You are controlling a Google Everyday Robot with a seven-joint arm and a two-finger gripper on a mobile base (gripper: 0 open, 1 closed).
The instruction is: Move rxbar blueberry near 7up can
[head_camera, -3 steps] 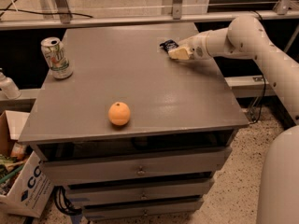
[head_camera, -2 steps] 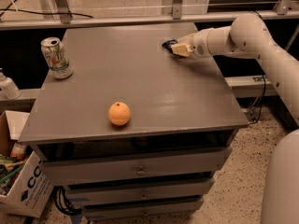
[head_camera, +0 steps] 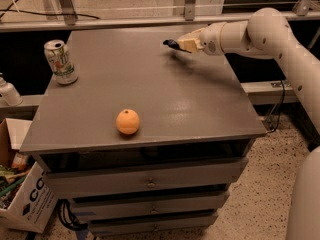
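Observation:
The rxbar blueberry (head_camera: 170, 44) is a small dark blue bar held in my gripper (head_camera: 181, 44), lifted a little above the far right part of the grey table top (head_camera: 150, 84). The gripper is shut on the bar's right end, and the bar sticks out to the left. The 7up can (head_camera: 60, 61) stands upright near the table's far left edge, well to the left of the gripper. My white arm (head_camera: 260, 31) reaches in from the right.
An orange (head_camera: 128, 121) sits near the table's front edge, left of centre. A white plastic bottle (head_camera: 7, 91) stands left of the table. A cardboard box (head_camera: 25, 204) sits on the floor at lower left. Drawers (head_camera: 150, 181) are under the table top.
My gripper has lifted the bar off the table and carried it leftward, away from the far right corner. The can and the orange have not moved.

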